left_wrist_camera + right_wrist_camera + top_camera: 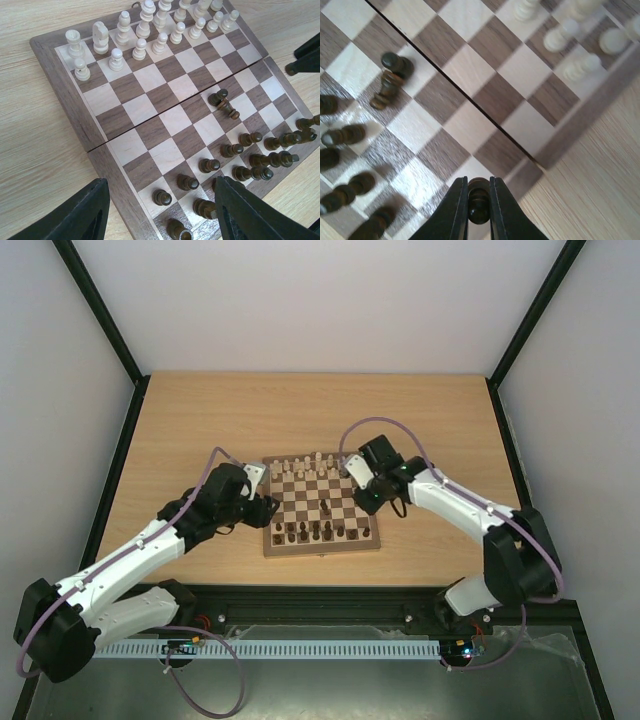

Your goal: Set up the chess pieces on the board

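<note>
Right gripper (479, 197) clenched on small dark brown turned wooden chess piece (479, 210), held above right border of small square checkered wooden board (322, 548). Left gripper (159, 210) released, jaws wide, at board's left edge. Cream pieces (150, 30) filled far two rows. Dark pieces (250, 155) stood in near rows. Toppled dark piece (229, 109) lay mid-board.

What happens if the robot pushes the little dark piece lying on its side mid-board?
The lying dark piece looks round-bodied, so it would probably roll. Being small and wooden-looking, it is likely light and stiff. The upright dark piece right beside it is narrow and might topple too.
</note>
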Controlling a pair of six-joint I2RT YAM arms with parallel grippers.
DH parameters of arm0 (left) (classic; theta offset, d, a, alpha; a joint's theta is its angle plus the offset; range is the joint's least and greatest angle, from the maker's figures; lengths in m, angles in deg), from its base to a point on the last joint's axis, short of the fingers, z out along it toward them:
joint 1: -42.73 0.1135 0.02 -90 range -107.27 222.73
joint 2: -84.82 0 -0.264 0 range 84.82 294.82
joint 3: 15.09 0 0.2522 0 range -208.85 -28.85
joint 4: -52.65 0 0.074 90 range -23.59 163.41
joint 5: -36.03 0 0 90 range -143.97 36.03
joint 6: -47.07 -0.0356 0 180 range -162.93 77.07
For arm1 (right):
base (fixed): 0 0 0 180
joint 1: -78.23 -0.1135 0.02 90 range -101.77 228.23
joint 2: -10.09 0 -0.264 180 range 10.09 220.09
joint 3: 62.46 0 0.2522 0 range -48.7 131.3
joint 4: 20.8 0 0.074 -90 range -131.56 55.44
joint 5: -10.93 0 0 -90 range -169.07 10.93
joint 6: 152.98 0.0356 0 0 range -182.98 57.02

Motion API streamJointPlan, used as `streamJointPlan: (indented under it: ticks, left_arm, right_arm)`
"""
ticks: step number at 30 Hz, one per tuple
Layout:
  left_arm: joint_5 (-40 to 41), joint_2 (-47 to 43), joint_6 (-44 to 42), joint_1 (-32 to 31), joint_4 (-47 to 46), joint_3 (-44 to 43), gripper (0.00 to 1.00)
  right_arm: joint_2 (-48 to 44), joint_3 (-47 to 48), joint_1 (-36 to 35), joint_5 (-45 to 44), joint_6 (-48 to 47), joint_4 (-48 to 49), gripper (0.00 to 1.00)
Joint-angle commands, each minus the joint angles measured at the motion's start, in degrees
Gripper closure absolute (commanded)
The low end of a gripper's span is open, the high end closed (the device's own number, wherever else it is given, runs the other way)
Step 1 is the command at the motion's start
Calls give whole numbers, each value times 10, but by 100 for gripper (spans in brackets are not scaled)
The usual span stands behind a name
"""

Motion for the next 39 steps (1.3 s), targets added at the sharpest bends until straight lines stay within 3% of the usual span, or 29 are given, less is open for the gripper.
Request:
streamJointPlan:
  ticks: [1,13,39]
  left_arm:
    - [-8,3,-6,0,-6,7,39]
    - [-7,9,-6,0,-6,8,39]
    - [-7,12,-4,-1,-6,8,39]
  right_arm:
    - [-56,-43,20,3,5,-10,94]
    - [-86,-122,31,91,-15,21,94]
    - [-42,-119,30,84,-15,35,91]
